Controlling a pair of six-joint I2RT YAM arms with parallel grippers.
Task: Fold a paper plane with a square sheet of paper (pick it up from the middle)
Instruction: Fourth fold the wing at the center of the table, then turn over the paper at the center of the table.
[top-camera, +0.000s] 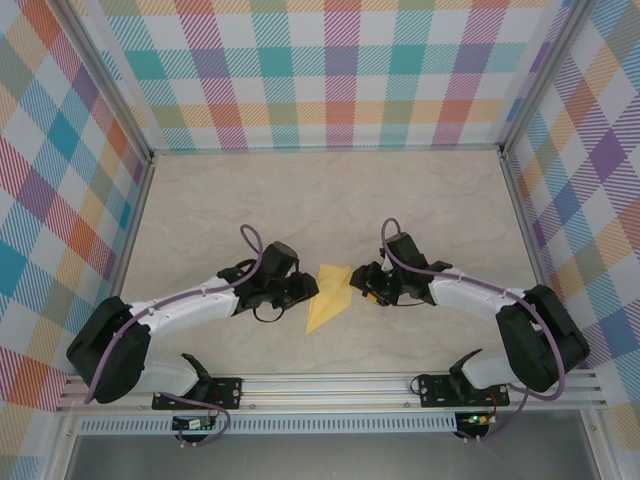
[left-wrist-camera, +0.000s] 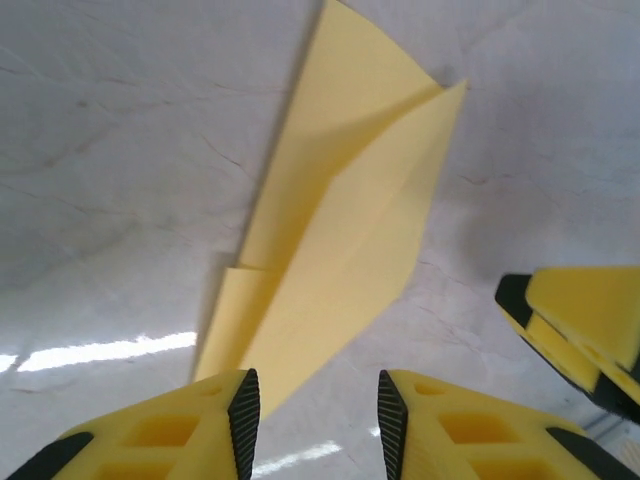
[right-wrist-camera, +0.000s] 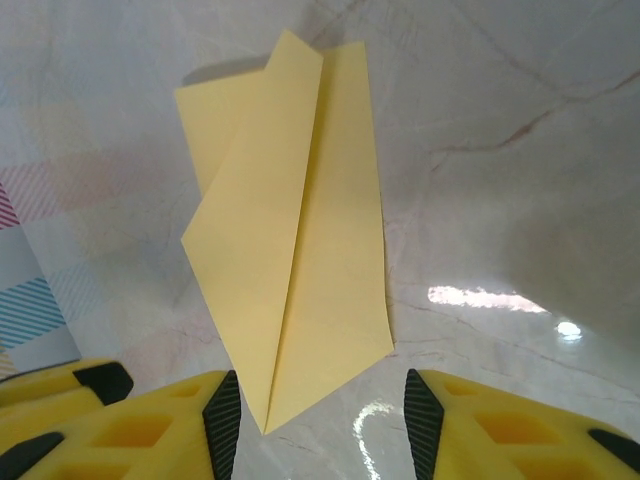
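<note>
The square sheet of paper (top-camera: 328, 296) lies on the table between both grippers, folded into a pointed yellow paper plane shape with a long centre crease. My left gripper (top-camera: 305, 290) sits just left of it. In the left wrist view the paper (left-wrist-camera: 345, 220) stretches away ahead, and my left gripper (left-wrist-camera: 318, 425) is open with one corner of the paper lying by the left pad. My right gripper (top-camera: 363, 283) is just right of the paper. It (right-wrist-camera: 320, 425) is also open, and the paper's tip (right-wrist-camera: 268, 425) lies on the table between its pads, untouched.
The marble-look table (top-camera: 330, 200) is fenced by checkered walls (top-camera: 330, 70) at the back and on both sides. A metal rail (top-camera: 330, 388) runs along the near edge. The right gripper's finger (left-wrist-camera: 580, 320) shows at the right of the left wrist view.
</note>
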